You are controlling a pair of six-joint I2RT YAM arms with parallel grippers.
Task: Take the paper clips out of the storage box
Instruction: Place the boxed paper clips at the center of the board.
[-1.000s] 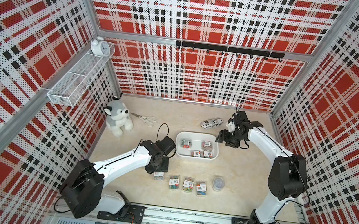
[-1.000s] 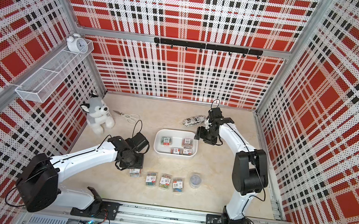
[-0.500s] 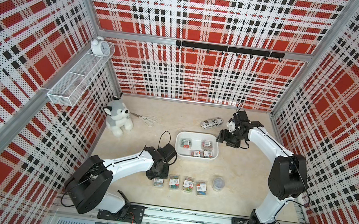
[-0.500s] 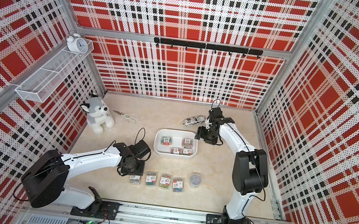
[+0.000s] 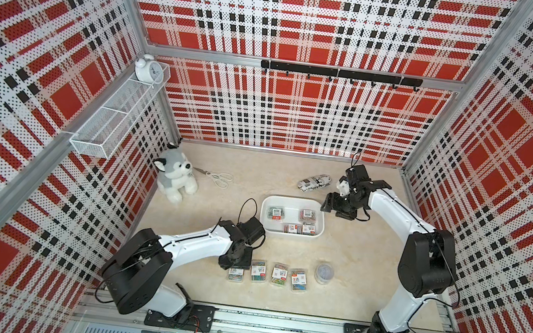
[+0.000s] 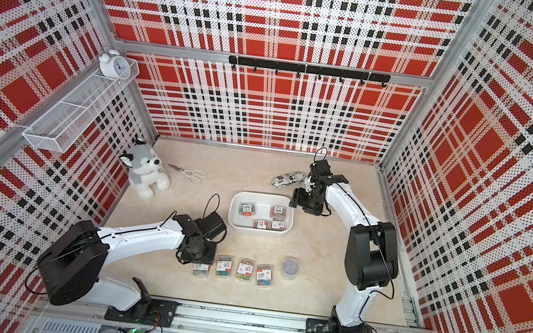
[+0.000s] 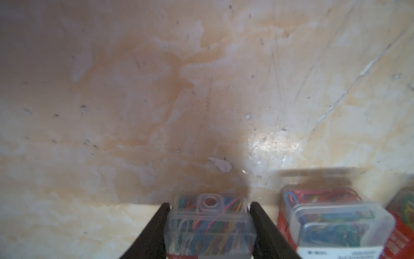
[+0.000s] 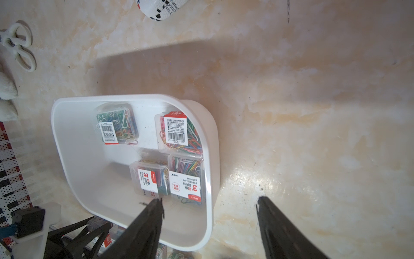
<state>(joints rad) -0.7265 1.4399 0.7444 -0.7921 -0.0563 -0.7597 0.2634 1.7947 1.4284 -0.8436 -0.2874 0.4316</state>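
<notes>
The white storage box point(image 5: 294, 199) point(image 6: 261, 195) point(image 8: 58, 125) sits mid-table and holds several clear paper clip cases point(image 5: 275, 212) point(image 8: 116, 125). Several more cases point(image 5: 278, 275) point(image 6: 244, 269) lie in a row near the front, with a round tub of clips point(image 5: 325, 272) at the row's right end. My left gripper point(image 5: 235, 265) point(image 7: 209, 204) is shut on the leftmost case point(image 5: 236, 274) point(image 7: 209, 226), which is down at table level. My right gripper point(image 5: 330, 208) point(image 8: 208, 199) hangs open and empty over the box's right end.
A plush husky point(image 5: 174, 176) and white scissors point(image 5: 219, 178) lie at the back left. A black-and-white printed pouch point(image 5: 314, 183) is behind the box. A wire basket point(image 5: 117, 123) with an alarm clock point(image 5: 147, 69) hangs on the left wall.
My left gripper carried its case toward the front edge and lowered it to the left end of the row. The right arm has stayed still.
</notes>
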